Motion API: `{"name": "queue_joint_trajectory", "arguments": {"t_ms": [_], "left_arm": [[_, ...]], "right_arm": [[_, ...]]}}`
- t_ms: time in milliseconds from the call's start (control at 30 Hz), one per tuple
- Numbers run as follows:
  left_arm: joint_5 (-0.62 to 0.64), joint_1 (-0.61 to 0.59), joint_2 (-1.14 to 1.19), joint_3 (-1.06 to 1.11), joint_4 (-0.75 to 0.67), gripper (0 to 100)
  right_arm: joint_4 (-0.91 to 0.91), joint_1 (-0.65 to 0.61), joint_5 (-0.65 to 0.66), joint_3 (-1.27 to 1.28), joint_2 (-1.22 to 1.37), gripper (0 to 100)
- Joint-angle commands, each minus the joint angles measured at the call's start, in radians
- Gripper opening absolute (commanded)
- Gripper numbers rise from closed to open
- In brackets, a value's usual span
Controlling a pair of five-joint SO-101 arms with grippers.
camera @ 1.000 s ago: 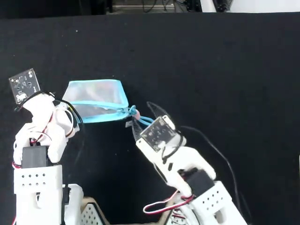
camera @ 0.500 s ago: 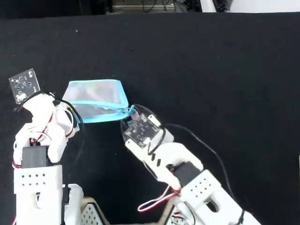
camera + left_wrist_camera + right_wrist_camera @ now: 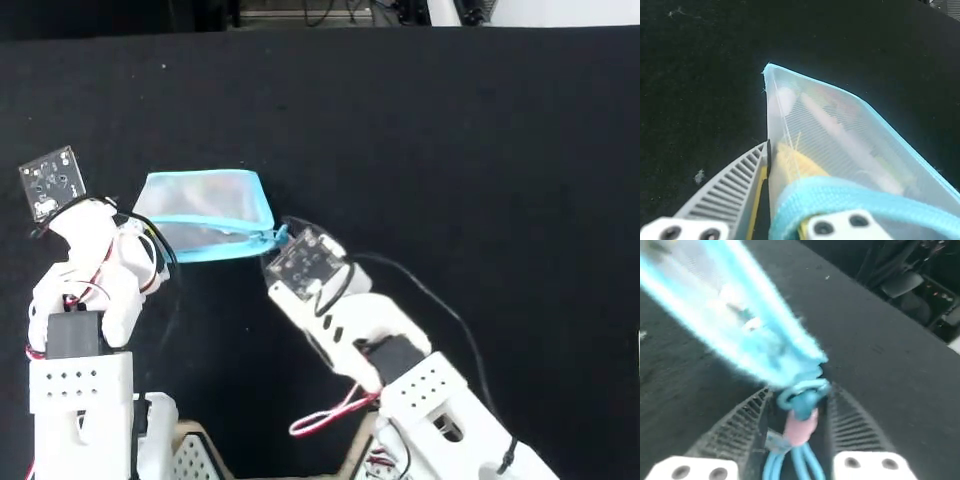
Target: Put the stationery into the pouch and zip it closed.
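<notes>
Table: black, bears the work.
Pouch: lies flat between both arms, stationery inside.
Left gripper: fingers pinch the pouch's end.
Right gripper: fingers nip the zip pull.
Progress: filling looks done; the pull sits at the far end, and the zip seems still open.

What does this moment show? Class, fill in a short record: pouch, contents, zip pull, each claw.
Pouch: pale blue mesh, lying on the black table
Stationery: inside the pouch, seen through the mesh
Zip pull: blue and pink, at the pouch's end
Left claw: shut on the pouch's other end
Right claw: at the zip pull
</notes>
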Motion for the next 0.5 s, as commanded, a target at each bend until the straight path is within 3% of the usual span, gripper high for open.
{"name": "queue_joint_trajectory", "arguments": {"t_ms": [0, 267, 467], "left_arm": [[0.012, -0.005, -0.017, -0.019, -0.028, 3], [0.012, -0.005, -0.017, -0.019, -0.031, 3], [0.012, -0.005, -0.017, -0.019, -0.032, 3]], "right_arm": [[0.054, 0.034, -0.009, -0.071, -0.054, 3.1], [0.336, 0.028, -0.009, -0.061, -0.441, 1.1], [0.365, 0.028, -0.009, 0.048, -0.665, 1.1]]}}
